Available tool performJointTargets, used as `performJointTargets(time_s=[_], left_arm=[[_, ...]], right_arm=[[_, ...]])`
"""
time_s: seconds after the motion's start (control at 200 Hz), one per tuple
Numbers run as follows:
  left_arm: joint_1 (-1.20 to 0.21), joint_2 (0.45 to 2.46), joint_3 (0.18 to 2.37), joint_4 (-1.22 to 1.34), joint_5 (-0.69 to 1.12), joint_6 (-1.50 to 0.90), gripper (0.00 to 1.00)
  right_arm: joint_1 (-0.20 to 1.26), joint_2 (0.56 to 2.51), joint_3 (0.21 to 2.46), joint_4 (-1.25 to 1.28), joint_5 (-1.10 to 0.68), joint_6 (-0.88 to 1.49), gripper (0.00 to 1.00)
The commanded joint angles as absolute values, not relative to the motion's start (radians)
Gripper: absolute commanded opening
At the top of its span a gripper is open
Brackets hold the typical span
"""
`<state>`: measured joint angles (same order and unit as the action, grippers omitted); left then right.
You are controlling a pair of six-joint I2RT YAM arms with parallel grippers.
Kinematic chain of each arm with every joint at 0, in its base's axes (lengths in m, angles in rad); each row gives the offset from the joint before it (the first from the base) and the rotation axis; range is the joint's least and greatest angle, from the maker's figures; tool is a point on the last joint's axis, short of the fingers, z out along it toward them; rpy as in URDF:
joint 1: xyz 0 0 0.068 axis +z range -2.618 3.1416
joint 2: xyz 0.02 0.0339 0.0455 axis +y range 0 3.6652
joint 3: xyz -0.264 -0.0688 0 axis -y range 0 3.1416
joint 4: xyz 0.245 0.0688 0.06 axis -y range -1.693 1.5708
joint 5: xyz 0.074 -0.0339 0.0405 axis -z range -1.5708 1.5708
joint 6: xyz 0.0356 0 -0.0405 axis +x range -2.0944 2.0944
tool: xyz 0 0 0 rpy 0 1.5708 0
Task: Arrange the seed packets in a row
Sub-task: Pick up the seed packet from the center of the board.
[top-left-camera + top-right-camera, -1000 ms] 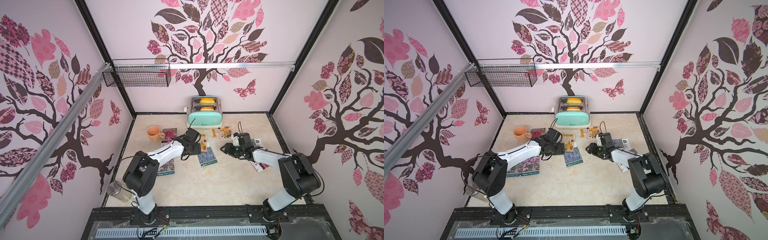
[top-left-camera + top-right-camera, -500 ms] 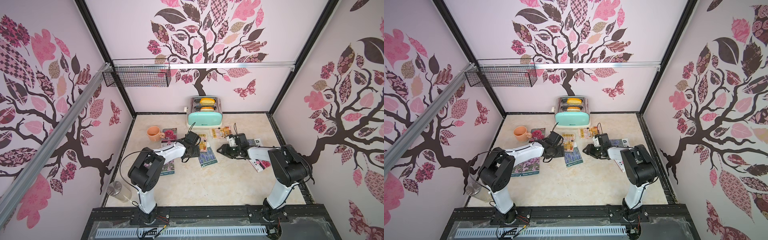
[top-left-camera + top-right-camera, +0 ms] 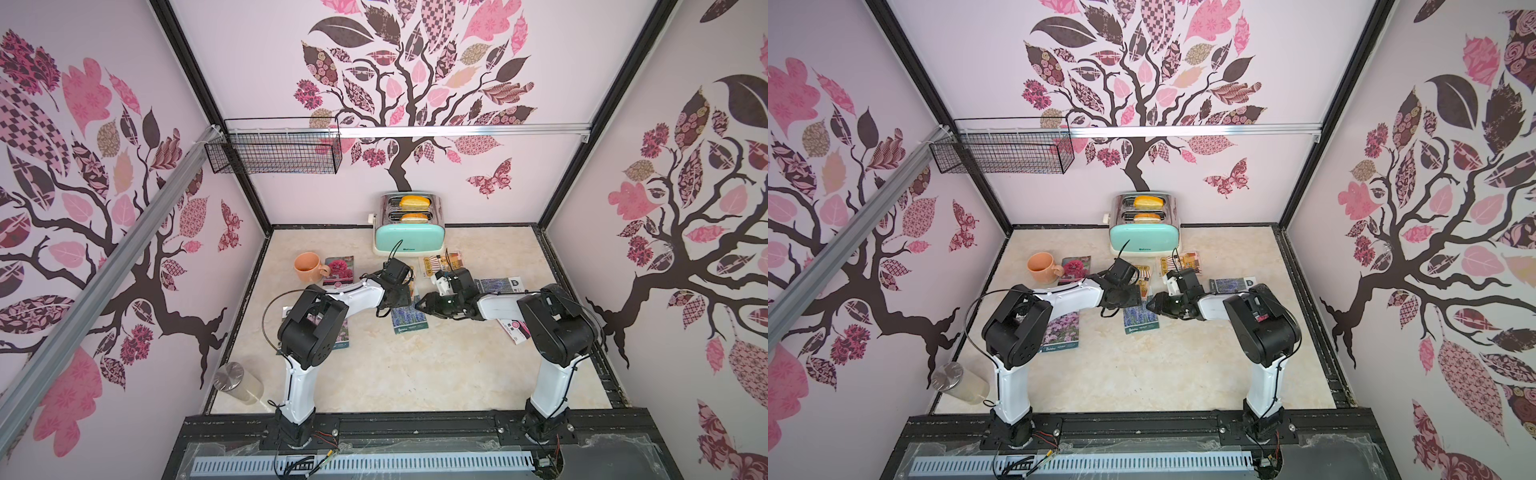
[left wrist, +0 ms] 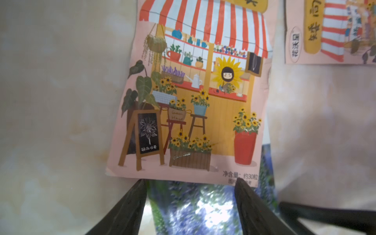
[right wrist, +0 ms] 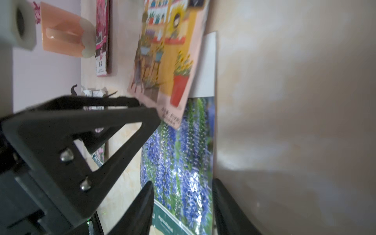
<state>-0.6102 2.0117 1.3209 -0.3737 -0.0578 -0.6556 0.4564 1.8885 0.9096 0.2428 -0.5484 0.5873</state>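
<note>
In the left wrist view an orange shopfront seed packet (image 4: 193, 97) overlaps the top of a blue lavender packet (image 4: 203, 209). My left gripper (image 4: 190, 183) is open, its tips resting at the shopfront packet's near edge. My right gripper (image 5: 183, 183) is open and low over the lavender packet (image 5: 179, 154), one finger at each long side. In both top views the two grippers, left (image 3: 401, 296) and right (image 3: 420, 303), meet over the lavender packet (image 3: 409, 322) at the table's middle.
Other packets lie around: a shopfront one (image 3: 442, 262), a magenta one (image 3: 338, 270), a pink-purple one (image 3: 338, 332) under the left arm, and two (image 3: 496, 284) (image 3: 515, 330) by the right arm. An orange cup (image 3: 307, 268), a toaster (image 3: 409, 232) and a jar (image 3: 237, 382) stand nearby.
The right gripper has moved left to the lavender packet, next to the left gripper. Both grippers' jaws have narrowed. The left gripper has moved lower and a little sideways.
</note>
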Motion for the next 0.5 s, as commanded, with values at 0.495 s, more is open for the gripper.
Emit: performJointTargets(time_s=[0.495], left_arm=[[-0.644, 2.139, 1.334, -0.422, 0.065, -0.708, 0.32]], right_arm=[[0.456, 1.966, 0.949, 0.199, -0.495, 0.608, 0.35]])
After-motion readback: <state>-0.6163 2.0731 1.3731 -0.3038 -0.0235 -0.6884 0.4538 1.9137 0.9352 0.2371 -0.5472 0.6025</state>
